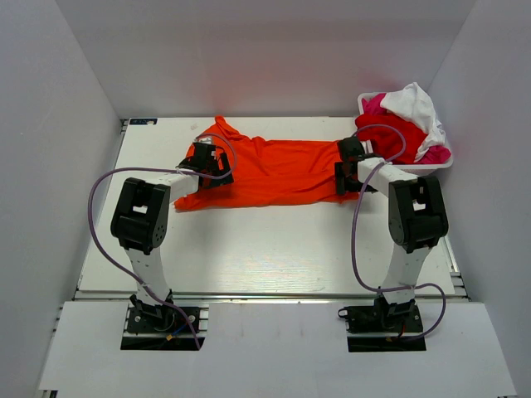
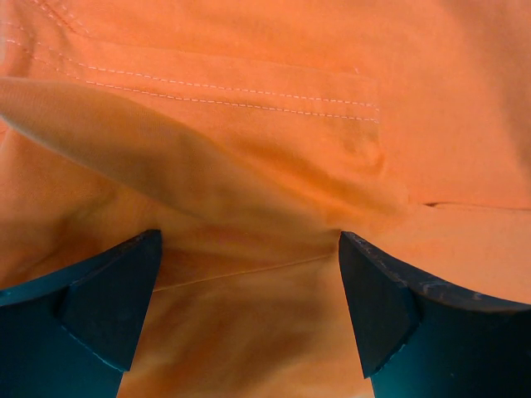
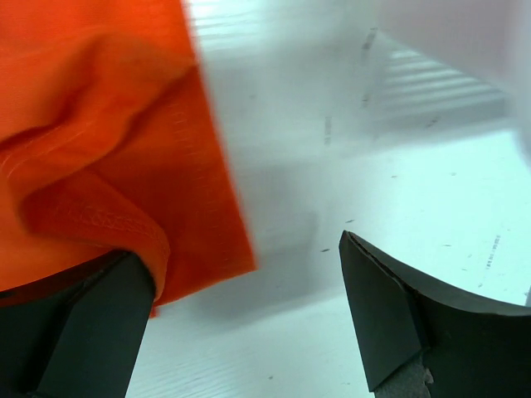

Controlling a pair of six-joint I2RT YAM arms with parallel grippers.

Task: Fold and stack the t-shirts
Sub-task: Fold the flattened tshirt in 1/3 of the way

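A bright orange t-shirt (image 1: 274, 170) lies spread sideways across the middle of the table. My left gripper (image 1: 207, 166) hovers over its left end, jaws open, with orange cloth (image 2: 249, 166) filling the left wrist view and nothing pinched between the fingers (image 2: 116, 298). My right gripper (image 1: 347, 170) stands open at the shirt's right end. In the right wrist view the shirt's hem edge (image 3: 108, 182) lies by the left finger (image 3: 91, 332), and bare table shows between the fingers. Red, pink and white t-shirts (image 1: 406, 124) are piled in a basket at the back right.
The white basket (image 1: 438, 165) sits at the table's back right corner against the wall. White walls enclose the table (image 1: 274, 249) on three sides. Purple cables loop from both arms.
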